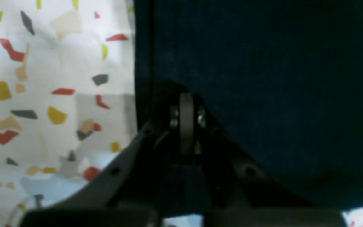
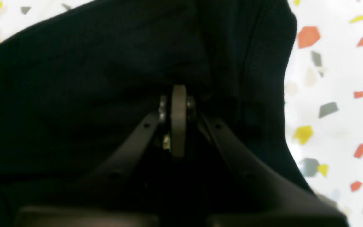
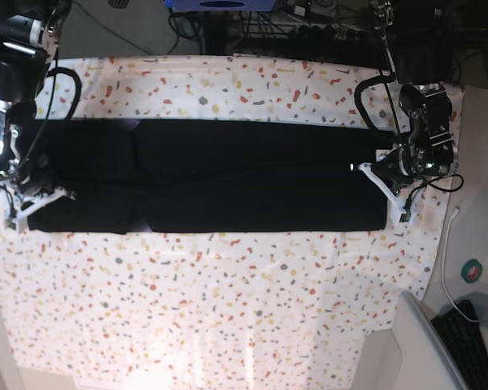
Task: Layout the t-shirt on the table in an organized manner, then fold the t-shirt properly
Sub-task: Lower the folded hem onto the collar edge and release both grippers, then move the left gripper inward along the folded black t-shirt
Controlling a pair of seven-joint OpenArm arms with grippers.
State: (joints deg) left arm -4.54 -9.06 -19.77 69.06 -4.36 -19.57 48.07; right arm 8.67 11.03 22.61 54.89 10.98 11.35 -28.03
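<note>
The black t-shirt (image 3: 228,175) lies on the speckled table (image 3: 228,309) as a long flat band running from left to right. My left gripper (image 3: 374,180) sits at the band's right end, about midway between its back and front corners. In the left wrist view it (image 1: 186,105) is shut, with the t-shirt (image 1: 263,78) bunched over its tips at a straight cloth edge. My right gripper (image 3: 45,197) sits at the band's left end. In the right wrist view it (image 2: 178,97) is shut too, and folds of the t-shirt (image 2: 74,78) run into its tips.
Speckled table (image 1: 43,78) shows beside the cloth edge in the left wrist view, and table (image 2: 332,94) shows to the right in the right wrist view. Cables and dark equipment (image 3: 309,24) stand behind the table. A keyboard (image 3: 472,329) lies off its front right corner.
</note>
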